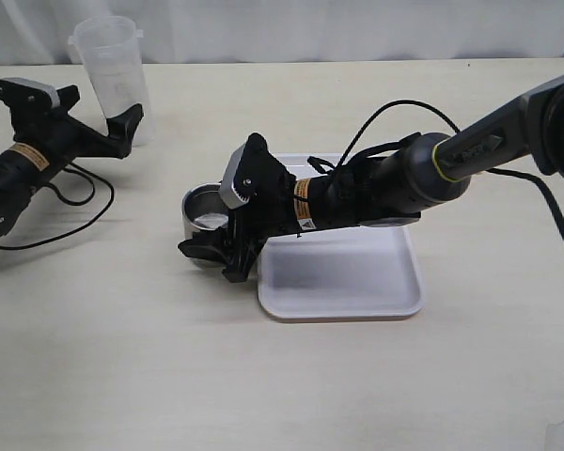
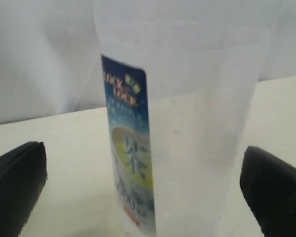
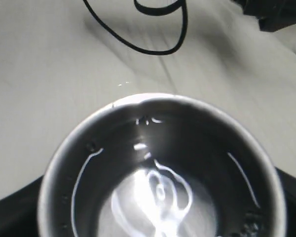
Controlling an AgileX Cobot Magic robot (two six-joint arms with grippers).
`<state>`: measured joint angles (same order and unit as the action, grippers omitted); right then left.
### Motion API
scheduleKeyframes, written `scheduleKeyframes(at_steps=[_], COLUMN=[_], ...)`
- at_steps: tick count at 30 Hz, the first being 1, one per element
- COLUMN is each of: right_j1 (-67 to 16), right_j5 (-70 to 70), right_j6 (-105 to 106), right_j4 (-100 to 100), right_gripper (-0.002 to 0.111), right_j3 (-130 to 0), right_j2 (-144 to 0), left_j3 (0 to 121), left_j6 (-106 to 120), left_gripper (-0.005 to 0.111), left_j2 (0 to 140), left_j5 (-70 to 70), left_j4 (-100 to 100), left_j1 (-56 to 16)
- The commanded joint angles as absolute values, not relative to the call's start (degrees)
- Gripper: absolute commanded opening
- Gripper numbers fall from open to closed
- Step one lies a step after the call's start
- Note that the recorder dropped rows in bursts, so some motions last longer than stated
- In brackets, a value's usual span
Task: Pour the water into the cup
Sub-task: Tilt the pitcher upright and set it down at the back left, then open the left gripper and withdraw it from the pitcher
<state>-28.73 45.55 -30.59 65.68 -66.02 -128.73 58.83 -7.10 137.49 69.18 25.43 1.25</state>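
The steel cup (image 1: 204, 209) stands on the table left of a white tray, and my right gripper (image 1: 211, 233) is shut on it, a black finger on each side. In the right wrist view the cup (image 3: 163, 133) fills the frame between the gripper (image 3: 163, 217) jaws. Bright rippling glints of water (image 3: 160, 197) lie at its bottom. The translucent beaker (image 1: 108, 66) stands upright at the back left. My left gripper (image 1: 122, 117) is open around it. In the left wrist view both fingers (image 2: 17, 187) stand clear of the labelled beaker (image 2: 197, 123). I see no water in the beaker.
A white tray (image 1: 357, 282) lies under my right arm, right of the cup. A black cable (image 1: 85, 202) loops on the table by the left arm, and the right wrist view shows it beyond the cup. A pale backdrop closes the far edge.
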Motion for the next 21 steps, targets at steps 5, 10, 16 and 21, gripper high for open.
scheduleKeyframes(at_steps=[5, 10, 16, 21], right_j1=[-28.8, -28.8, -28.8, -28.8], right_j5=[47.5, 47.5, 47.5, 47.5], right_j6=[-30.7, -30.7, -30.7, -30.7], right_j4=[65.1, 65.1, 65.1, 65.1], right_gripper=[0.004, 0.004, 0.004, 0.004], right_j3=[-66.6, -66.6, -66.6, -66.6], right_j2=[-128.1, -128.1, -128.1, -127.9], left_j3=[50.6, 45.6, 39.7, 37.0], left_j6=[-2.6, -2.6, -2.6, -2.6], left_gripper=[0.104, 0.104, 0.104, 0.104], left_j2=[130.8, 127.4, 122.8, 120.0], left_j5=[70.0, 70.0, 70.0, 70.0], left_j4=[24.9, 24.8, 24.8, 24.8], left_j1=[1.4, 1.4, 1.4, 1.4])
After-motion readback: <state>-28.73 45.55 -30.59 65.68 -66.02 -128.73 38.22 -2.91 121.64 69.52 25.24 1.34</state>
